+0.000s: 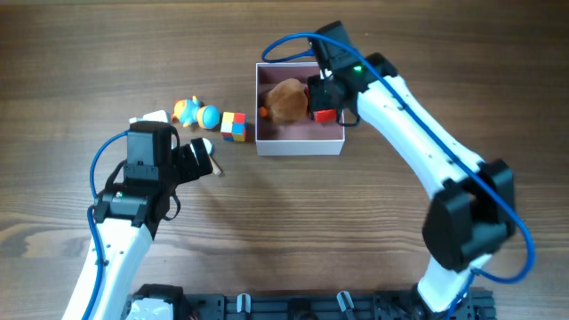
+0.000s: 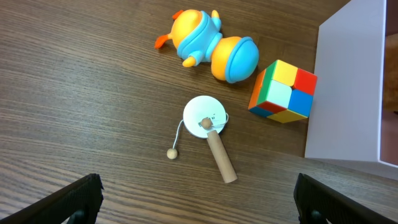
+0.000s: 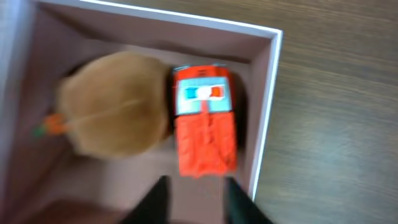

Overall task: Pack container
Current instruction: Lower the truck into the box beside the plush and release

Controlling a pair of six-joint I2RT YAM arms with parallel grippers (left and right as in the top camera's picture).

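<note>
The container (image 1: pixel 298 145) is a square white-walled box with a pink inside, at the table's upper middle. In it lie a brown plush toy (image 1: pixel 286 100) and a red toy truck (image 1: pixel 325 114). My right gripper (image 1: pixel 322 92) hovers over the box's right side. In the right wrist view, which is blurred, its fingers (image 3: pixel 196 200) are apart, just short of the truck (image 3: pixel 204 124), with the plush (image 3: pixel 115 112) to the left and the box wall (image 3: pixel 264 112) to the right. My left gripper (image 1: pixel 197 160) is open and empty over the table (image 2: pixel 199 208), near a white paddle toy (image 2: pixel 208 124).
Left of the box lie a multicoloured cube (image 1: pixel 233 125), also in the left wrist view (image 2: pixel 283 90), and an orange-and-blue duck toy (image 1: pixel 196 113) (image 2: pixel 211 46). A white object (image 1: pixel 151 116) peeks out behind the left arm. The box's white wall (image 2: pixel 348 93) stands right of the cube.
</note>
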